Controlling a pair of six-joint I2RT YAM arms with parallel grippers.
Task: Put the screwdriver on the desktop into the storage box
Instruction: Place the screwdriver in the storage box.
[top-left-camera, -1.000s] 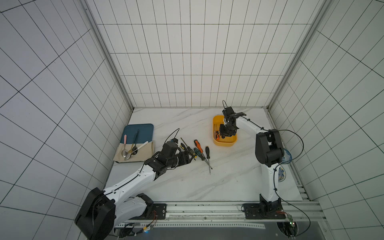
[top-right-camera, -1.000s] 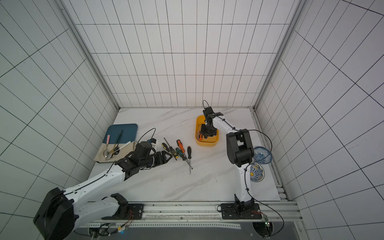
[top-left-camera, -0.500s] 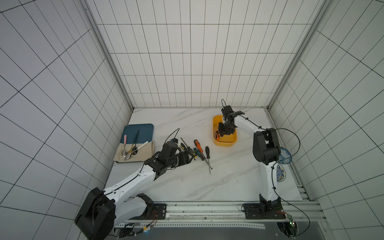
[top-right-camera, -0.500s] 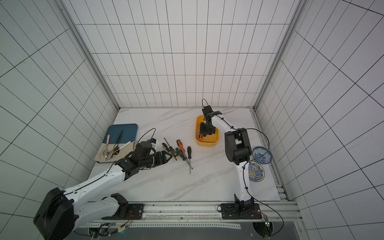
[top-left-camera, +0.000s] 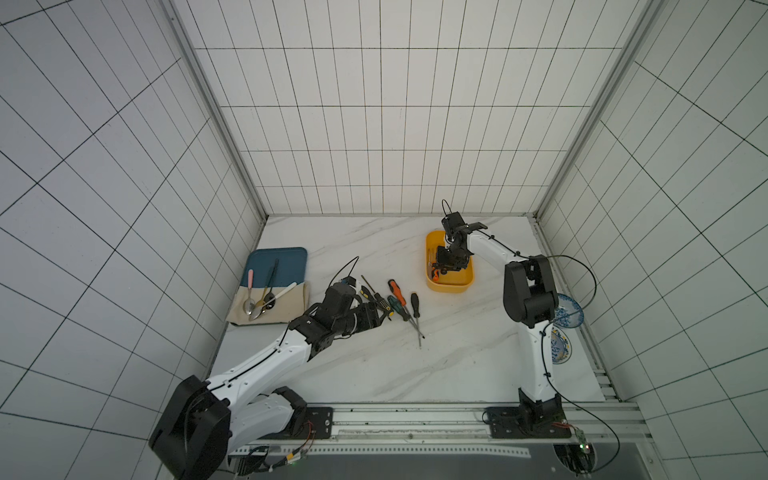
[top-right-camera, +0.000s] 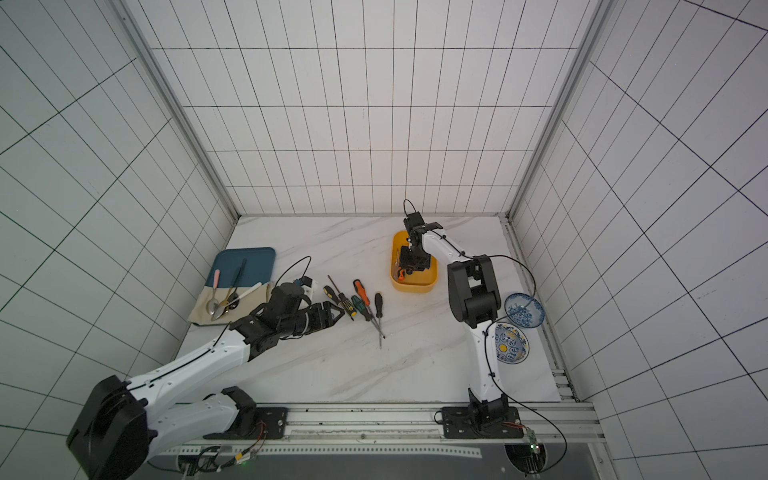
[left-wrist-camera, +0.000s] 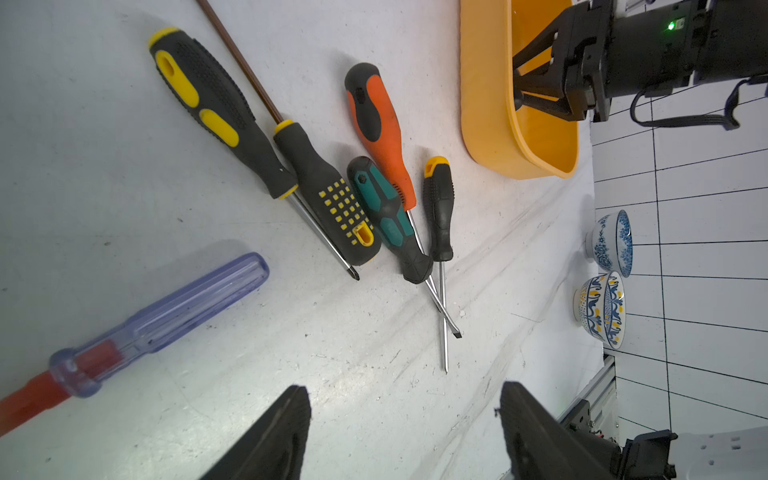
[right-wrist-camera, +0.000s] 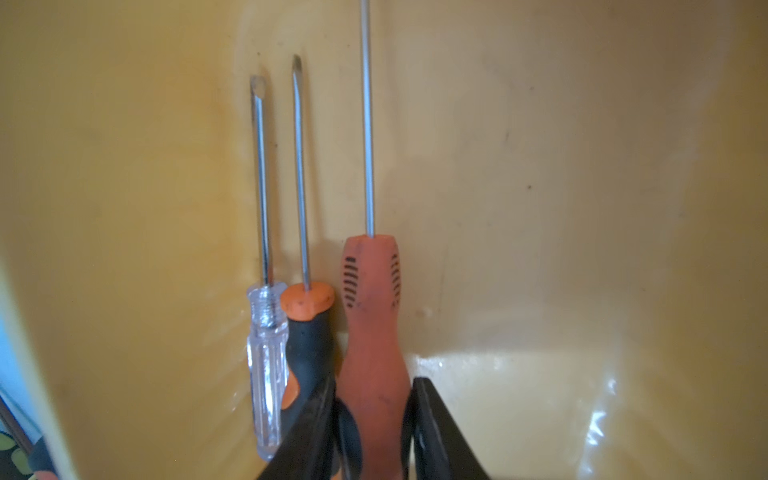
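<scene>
Right gripper (right-wrist-camera: 374, 382): black fingers closely flank the ribbed orange handle of a steel-shafted screwdriver (right-wrist-camera: 372, 311) lying on the glossy floor of the yellow plastic storage box (right-wrist-camera: 124, 208). Whether they clamp it cannot be told.

Left gripper (left-wrist-camera: 405, 388): fingers apart, empty, above the veined white desktop (left-wrist-camera: 124, 124), near the rubber-handled screwdrivers (left-wrist-camera: 386, 208).

Both arms stand nearly as one second ago.

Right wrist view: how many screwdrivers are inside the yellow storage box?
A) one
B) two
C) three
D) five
C: three lie side by side in the storage box: a clear-handled screwdriver, a black-and-orange-handled screwdriver, and an orange-handled screwdriver that sits between the jaws of the right end effector.
</scene>
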